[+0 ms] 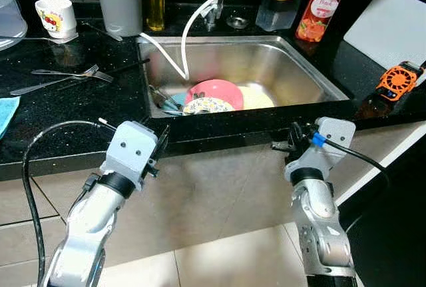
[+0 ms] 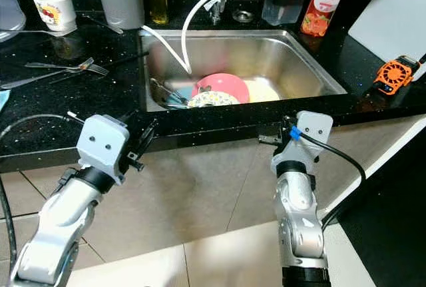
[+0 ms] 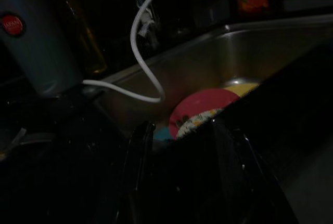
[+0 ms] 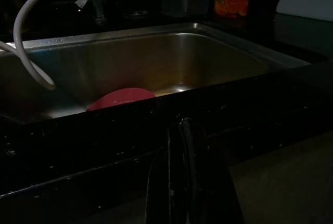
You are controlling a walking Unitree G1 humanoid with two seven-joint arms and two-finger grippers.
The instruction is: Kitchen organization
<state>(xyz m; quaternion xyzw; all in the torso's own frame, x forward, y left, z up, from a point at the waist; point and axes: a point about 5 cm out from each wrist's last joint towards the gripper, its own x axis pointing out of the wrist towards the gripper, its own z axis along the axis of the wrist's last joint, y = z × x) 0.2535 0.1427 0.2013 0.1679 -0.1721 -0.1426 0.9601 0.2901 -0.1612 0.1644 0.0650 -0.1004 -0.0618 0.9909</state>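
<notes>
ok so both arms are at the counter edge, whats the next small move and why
Probably move the left gripper over the black counter's front edge toward the round pink plate in the steel sink. Its fingers are open, it sits a little above the rim, and it is nearer the dishes than the shut right gripper.

plates (image 1: 214, 96) in sink (image 1: 303, 67); forks (image 1: 66, 74) on counter (image 1: 73, 104) left.

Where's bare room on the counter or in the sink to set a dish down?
Free: the right half of the sink floor, beyond the yellow plate, and the black counter between the forks and the front edge. Crowded: the sink's front left, with the pink plate, patterned plate, utensils and white hose, and the back ledge of bottles.
</notes>
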